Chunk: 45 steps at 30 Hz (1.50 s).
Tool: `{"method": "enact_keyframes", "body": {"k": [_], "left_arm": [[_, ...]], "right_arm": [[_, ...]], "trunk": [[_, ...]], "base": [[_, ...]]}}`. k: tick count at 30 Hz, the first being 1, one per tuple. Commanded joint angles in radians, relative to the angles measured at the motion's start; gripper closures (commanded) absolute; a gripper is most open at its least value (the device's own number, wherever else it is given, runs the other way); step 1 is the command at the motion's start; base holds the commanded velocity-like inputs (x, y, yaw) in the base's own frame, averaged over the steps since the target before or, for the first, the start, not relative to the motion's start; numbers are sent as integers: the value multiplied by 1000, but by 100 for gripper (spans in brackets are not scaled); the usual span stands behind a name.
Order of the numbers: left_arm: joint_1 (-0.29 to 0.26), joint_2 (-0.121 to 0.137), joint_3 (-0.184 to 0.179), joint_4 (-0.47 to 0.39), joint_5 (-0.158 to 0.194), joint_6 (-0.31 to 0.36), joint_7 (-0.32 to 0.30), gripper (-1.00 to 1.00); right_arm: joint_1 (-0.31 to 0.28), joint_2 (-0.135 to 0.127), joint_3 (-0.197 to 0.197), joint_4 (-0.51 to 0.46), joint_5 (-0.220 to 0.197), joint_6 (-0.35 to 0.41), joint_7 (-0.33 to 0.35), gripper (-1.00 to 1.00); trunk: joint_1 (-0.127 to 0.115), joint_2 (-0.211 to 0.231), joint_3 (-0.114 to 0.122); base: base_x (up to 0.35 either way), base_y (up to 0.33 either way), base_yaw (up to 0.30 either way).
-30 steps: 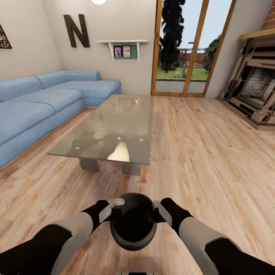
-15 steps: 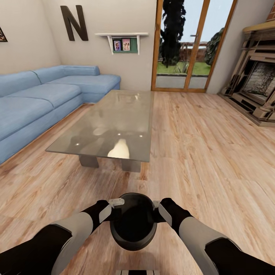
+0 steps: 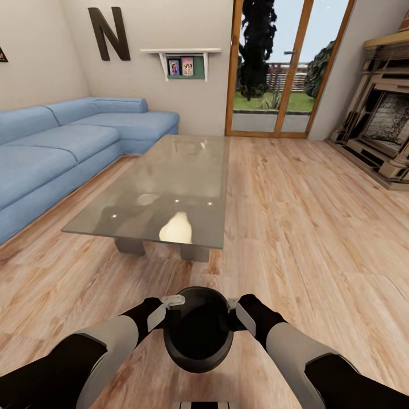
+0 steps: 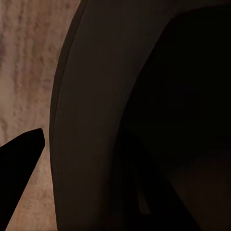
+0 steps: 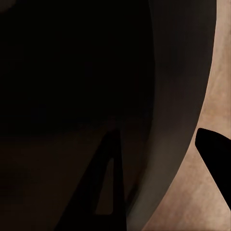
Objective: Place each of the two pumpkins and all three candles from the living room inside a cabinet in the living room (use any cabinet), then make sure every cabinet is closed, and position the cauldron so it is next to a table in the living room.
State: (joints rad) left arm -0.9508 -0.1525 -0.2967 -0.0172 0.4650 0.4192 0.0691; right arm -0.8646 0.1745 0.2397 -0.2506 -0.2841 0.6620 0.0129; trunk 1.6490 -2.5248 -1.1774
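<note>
Both hands grip the cauldron (image 3: 198, 335) at its rim, our left hand (image 3: 168, 311) at its 9 o'clock side and our right hand (image 3: 234, 312) at 3 o'clock, each with one finger inside the mouth and one outside, as our wrist views show against the dark rim (image 4: 91, 120) (image 5: 178, 120). We hold it above the wooden floor (image 3: 318, 238). At 12 o'clock from the cauldron, apart from it, stands the glass tabletop (image 3: 165, 190), with the blue sofa (image 3: 62, 147) at 10 o'clock.
</note>
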Motion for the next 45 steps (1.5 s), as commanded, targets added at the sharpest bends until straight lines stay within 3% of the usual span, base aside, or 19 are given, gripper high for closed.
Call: {"method": "enact_keyframes", "body": {"k": [1, 7, 14, 38, 45], "left_arm": [[0, 8, -33, -3, -3, 6, 10, 100], [0, 8, -33, -3, -3, 6, 9, 100], [-1, 8, -33, -3, -3, 6, 10, 100], [0, 9, -33, -3, -3, 6, 10, 100], [0, 9, -33, -4, -3, 6, 9, 100]], "right_arm": [[-1, 0, 21, 1, -12, 4, 1, 100], [-1, 0, 21, 1, -12, 4, 1, 100], [-1, 0, 21, 1, -12, 4, 1, 100], [-1, 0, 21, 1, -12, 4, 1, 100], [-1, 0, 21, 1, -12, 4, 1, 100]], "trunk": [[0, 0, -1], [0, 0, -1], [3, -2, -28], [3, -2, -28], [6, -4, -55]], "base": [[5, 0, 0], [0, 0, 0], [0, 0, 0], [45, 0, 0], [0, 0, 0]]}}
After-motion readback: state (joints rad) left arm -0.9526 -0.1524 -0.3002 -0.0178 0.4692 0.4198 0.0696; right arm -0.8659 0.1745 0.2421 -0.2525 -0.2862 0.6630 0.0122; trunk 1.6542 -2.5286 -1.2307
